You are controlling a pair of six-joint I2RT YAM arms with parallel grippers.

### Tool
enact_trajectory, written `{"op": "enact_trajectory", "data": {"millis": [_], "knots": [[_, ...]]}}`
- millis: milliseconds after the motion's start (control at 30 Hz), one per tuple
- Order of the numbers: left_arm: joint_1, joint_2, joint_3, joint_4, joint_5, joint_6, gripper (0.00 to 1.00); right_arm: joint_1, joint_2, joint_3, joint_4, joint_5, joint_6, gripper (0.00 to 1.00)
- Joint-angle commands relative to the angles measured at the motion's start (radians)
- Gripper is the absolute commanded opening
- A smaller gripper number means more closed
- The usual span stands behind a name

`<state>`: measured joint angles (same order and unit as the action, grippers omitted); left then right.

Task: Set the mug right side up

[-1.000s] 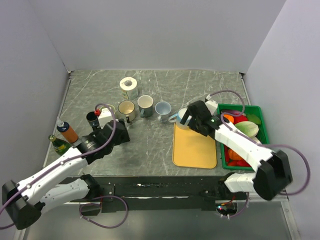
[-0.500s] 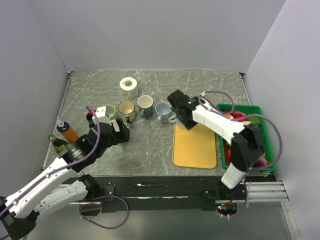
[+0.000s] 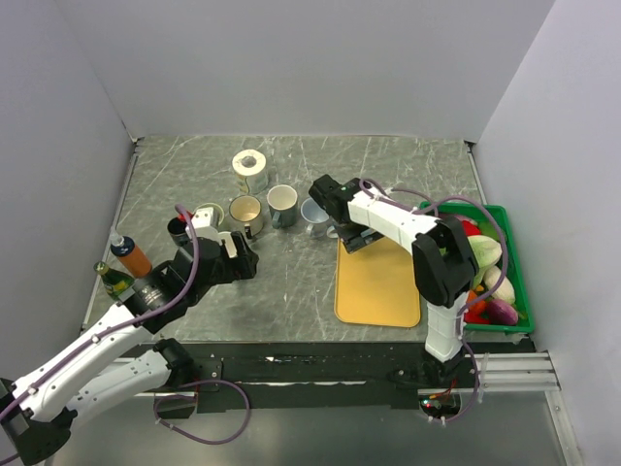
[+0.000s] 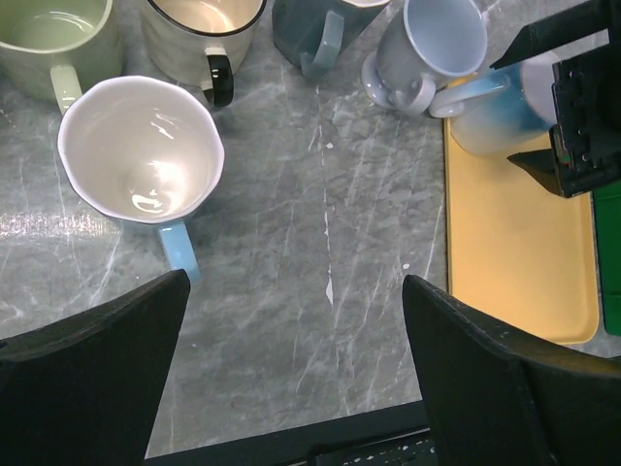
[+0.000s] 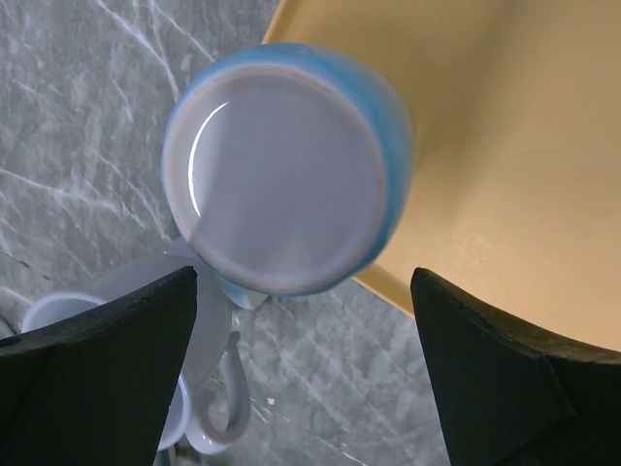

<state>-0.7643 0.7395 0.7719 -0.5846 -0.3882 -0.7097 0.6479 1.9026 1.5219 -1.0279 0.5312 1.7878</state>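
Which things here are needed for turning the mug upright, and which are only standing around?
Needed: upside-down blue mug; right gripper, open, close to it; yellow board beneath it.

Only standing around: five upright mugs; white roll; orange bottle; green bottle; green bin of vegetables; left gripper.

No text, brand, number or sign can be read in any view. The light-blue glazed ceramic mug (image 5: 286, 165) shows a plain white base, and the flat yellow plastic cutting board (image 5: 505, 146) is unmarked. The dark green glass bottle (image 3: 113, 282) at the table's left edge is too small to tell whether it carries print.
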Motion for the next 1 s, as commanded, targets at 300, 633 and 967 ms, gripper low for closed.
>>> {"op": "enact_trajectory", "data": {"millis": [300,633,967], "knots": [[0.003,-0.014,0.003,0.029,-0.003,0.007,0.96,-0.014,0.010,-0.037,-0.041,0.017,0.082,0.96],[0.003,0.003,-0.002,0.052,0.048,-0.007,0.96,-0.011,-0.200,-0.296,0.051,0.026,0.004,0.78],[0.003,-0.072,-0.020,0.042,0.063,-0.001,0.96,-0.013,-0.332,-0.347,0.127,0.085,-0.396,0.59]]}}
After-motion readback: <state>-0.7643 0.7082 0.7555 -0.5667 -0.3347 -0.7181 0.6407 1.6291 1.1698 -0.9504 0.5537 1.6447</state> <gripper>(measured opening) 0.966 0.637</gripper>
